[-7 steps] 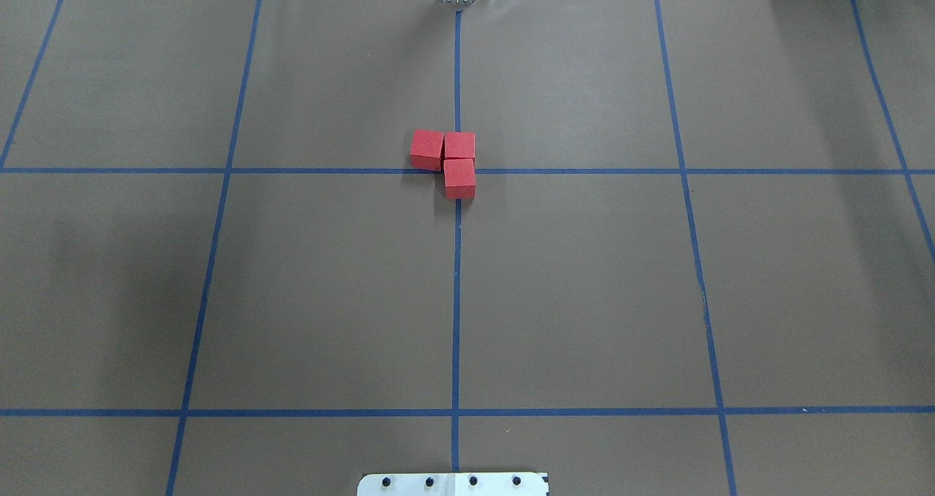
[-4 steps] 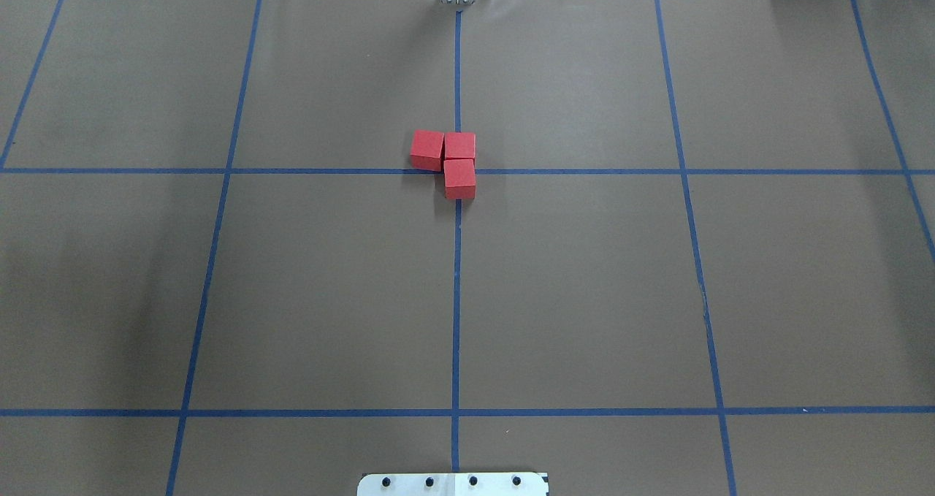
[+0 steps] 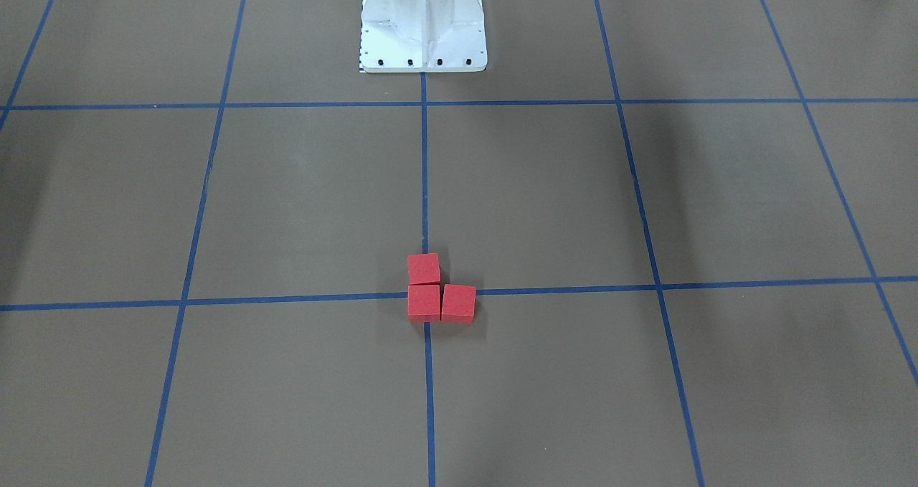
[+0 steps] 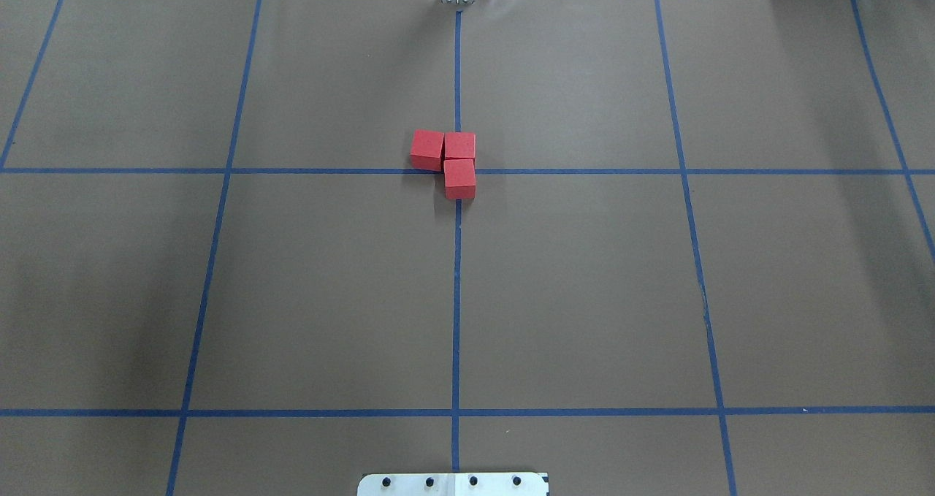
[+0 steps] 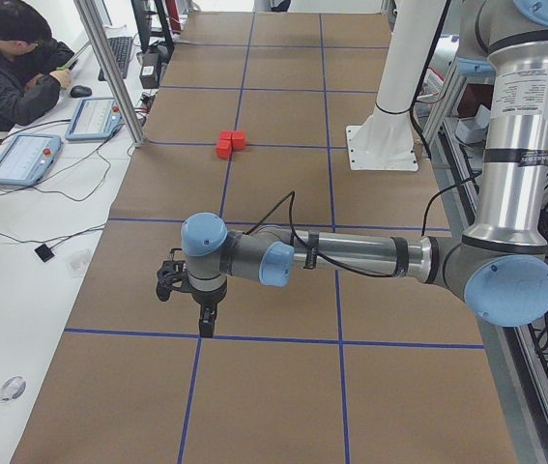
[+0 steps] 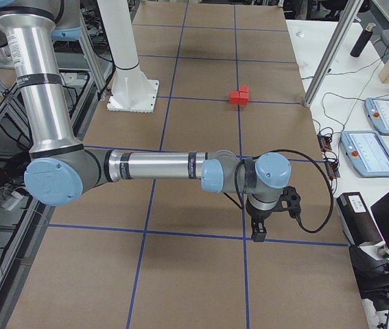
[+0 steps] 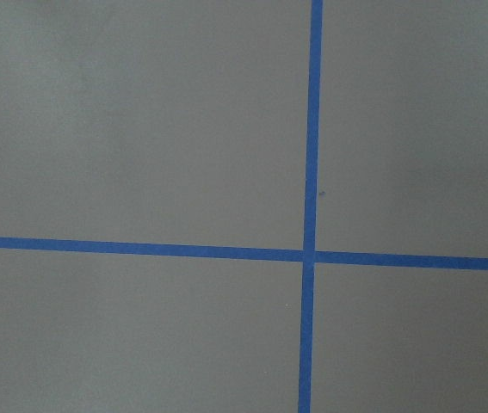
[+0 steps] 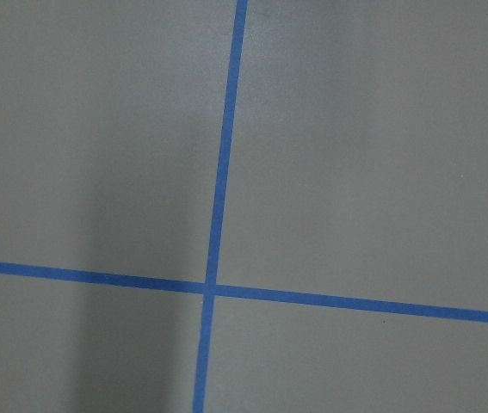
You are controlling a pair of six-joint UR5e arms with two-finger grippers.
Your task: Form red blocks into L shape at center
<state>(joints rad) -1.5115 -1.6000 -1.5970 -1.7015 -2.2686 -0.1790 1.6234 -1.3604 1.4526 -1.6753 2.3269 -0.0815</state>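
Note:
Three red blocks (image 4: 459, 178) sit touching in an L over the center crossing of the blue tape lines, which they cover. Two lie side by side, one at the corner (image 4: 459, 146) and one to its left (image 4: 427, 149). They also show in the front view (image 3: 423, 302), the left view (image 5: 230, 144) and the right view (image 6: 239, 96). My left gripper (image 5: 205, 327) hangs over a tape line far from the blocks. My right gripper (image 6: 256, 234) hangs at the opposite end. I cannot tell whether either is open or shut. Both wrist views show only tape crossings.
The white robot base (image 3: 423, 35) stands at the table's near middle edge (image 4: 453, 483). A seated operator (image 5: 13, 68) and control tablets (image 5: 22, 159) are at a white side table. A metal post (image 5: 109, 68) stands at the far edge.

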